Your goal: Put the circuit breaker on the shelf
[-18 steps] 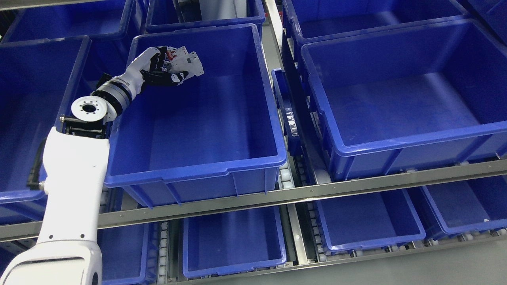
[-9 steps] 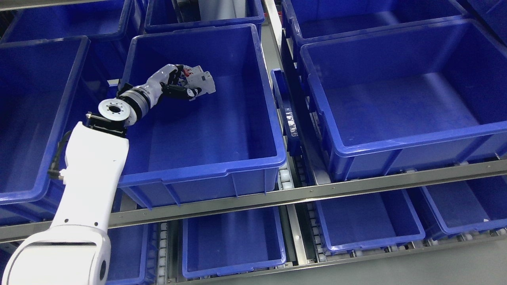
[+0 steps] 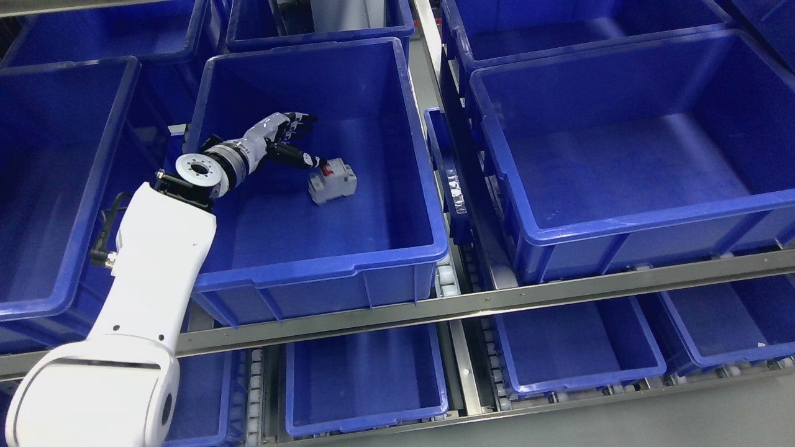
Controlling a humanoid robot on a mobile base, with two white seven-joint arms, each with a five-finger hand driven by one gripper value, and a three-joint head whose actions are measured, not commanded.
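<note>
A grey circuit breaker (image 3: 333,180) with a red part lies on the floor of the middle blue bin (image 3: 323,267) on the upper shelf. My left hand (image 3: 293,139) is inside that bin, just left of and above the breaker. Its fingers are spread and hold nothing; the thumb tip reaches close to the breaker's left edge. The left arm (image 3: 161,248) comes in from the lower left over the bin's left wall. The right arm is out of view.
More blue bins stand around: one at the left (image 3: 37,298), a large one at the right (image 3: 621,223), others behind and on the lower shelf (image 3: 366,422). A metal shelf rail (image 3: 497,298) runs across the front.
The left hand lowered into the bin and opened its fingers. The circuit breaker left the hand and now lies on the bin floor to the hand's right.
</note>
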